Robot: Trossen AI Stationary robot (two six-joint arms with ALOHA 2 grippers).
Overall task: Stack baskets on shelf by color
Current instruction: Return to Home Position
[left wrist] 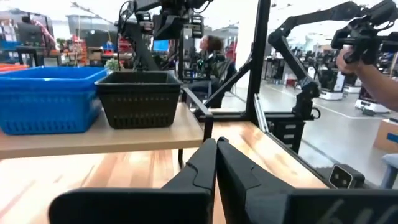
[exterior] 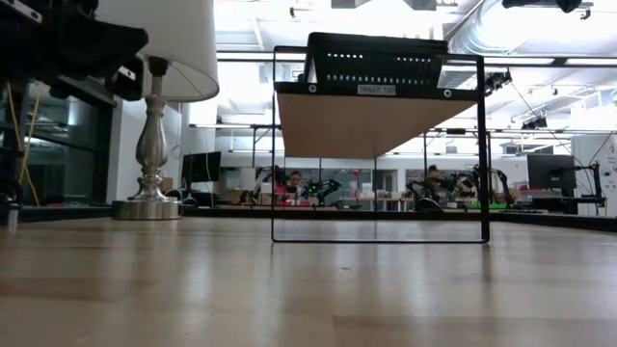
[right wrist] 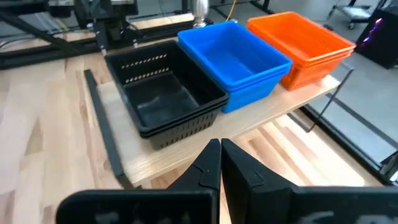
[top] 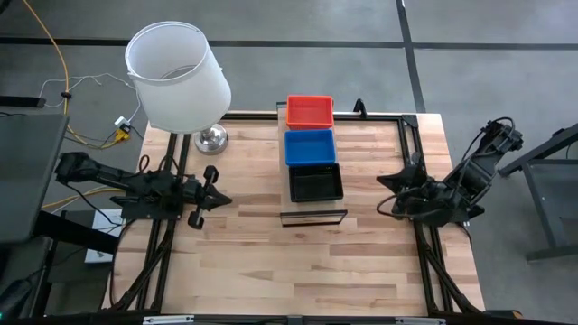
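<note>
Three basket stacks stand in a row on the shelf, bottoms on its light-wood plank: red at the far end, blue in the middle, black at the near end. The right wrist view shows the black stack, the blue and the red. My left gripper hangs shut at the table's left, pointing toward the shelf. My right gripper hangs shut at the table's right, facing the shelf. Neither touches a basket.
A lamp with a white shade and a metal base stands at the far left of the table. A dark frame borders the table's far and right edges. Bare wood lies near the shelf's front.
</note>
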